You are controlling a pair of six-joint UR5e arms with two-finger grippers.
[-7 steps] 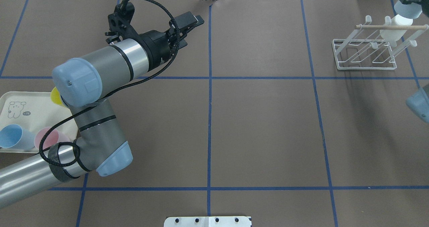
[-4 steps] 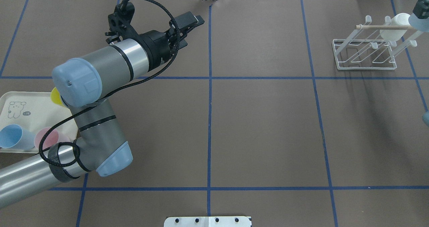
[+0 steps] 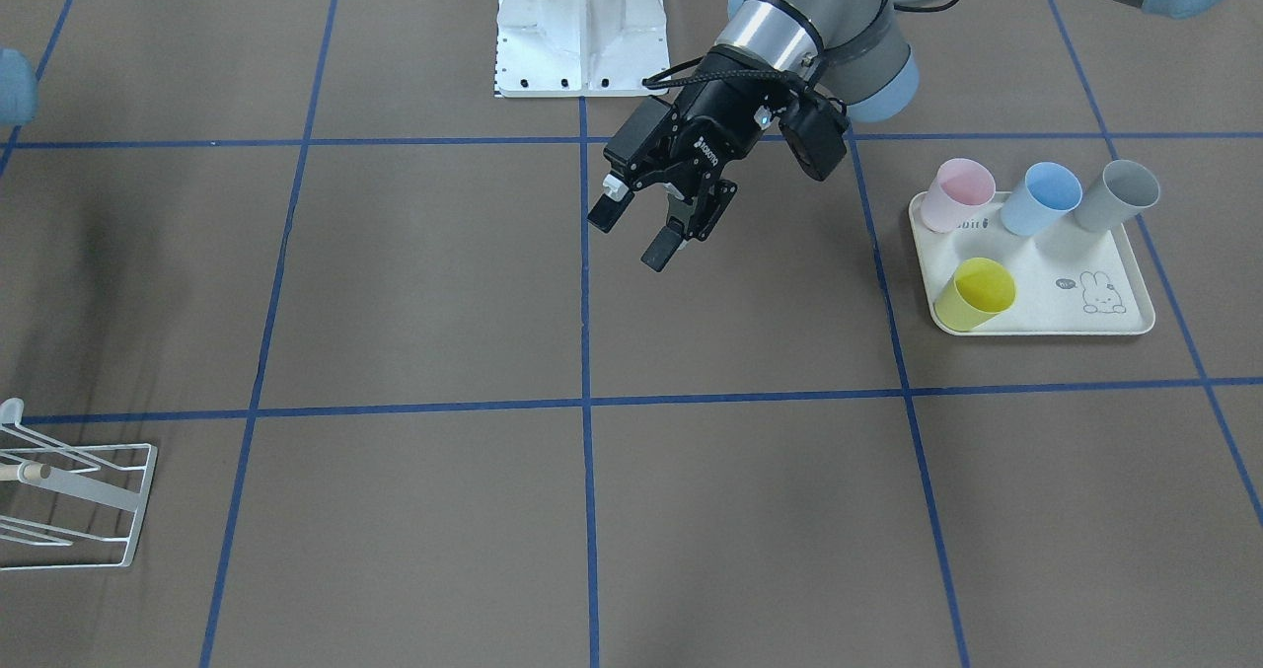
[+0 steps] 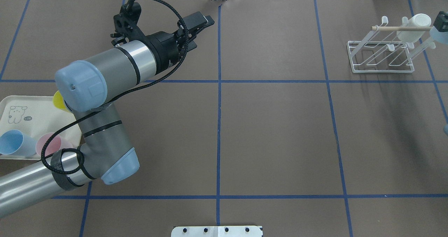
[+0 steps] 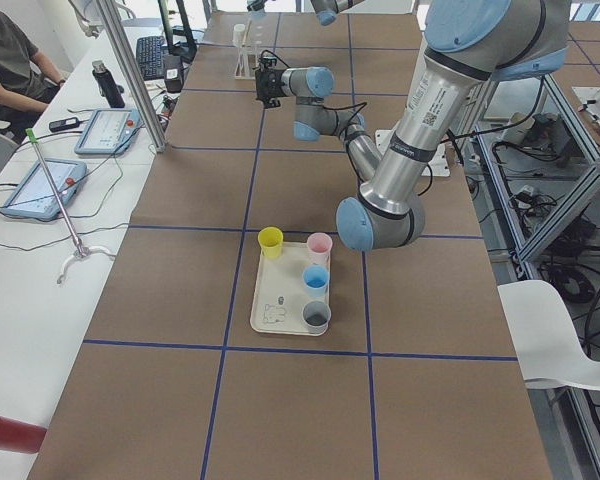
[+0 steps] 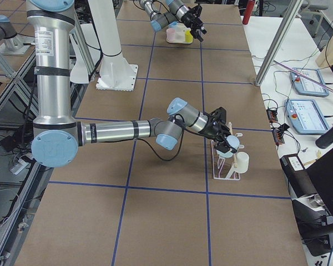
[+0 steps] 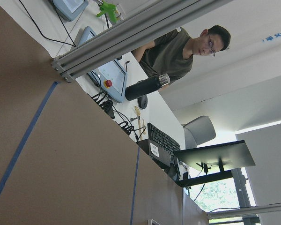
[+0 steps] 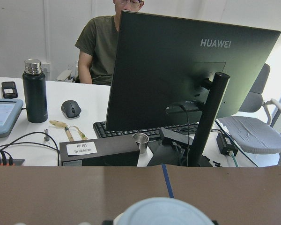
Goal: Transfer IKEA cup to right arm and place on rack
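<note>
Tabletop (image 4: 273, 125) looks not yet done: white cup (image 4: 414, 24) sits on the rack (image 4: 392, 28) right beside the right pincer (image 6: 227, 143), can't tell its grip. Left pincer (image 3: 631, 234) spread, empty. Placing another cup and backing off remain, I'd guess.

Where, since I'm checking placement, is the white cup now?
The white cup is at the overhead view's far right, on the wire rack, by its wooden dowel.

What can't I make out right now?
Right claw: cut by the overhead view's right edge, tiny in the right side view; open or shut unclear.
Rack: cut by the front view's left edge.
Grey cup: past the left edge of the overhead view.
Pale blue shape: blurred, right wrist view.
</note>
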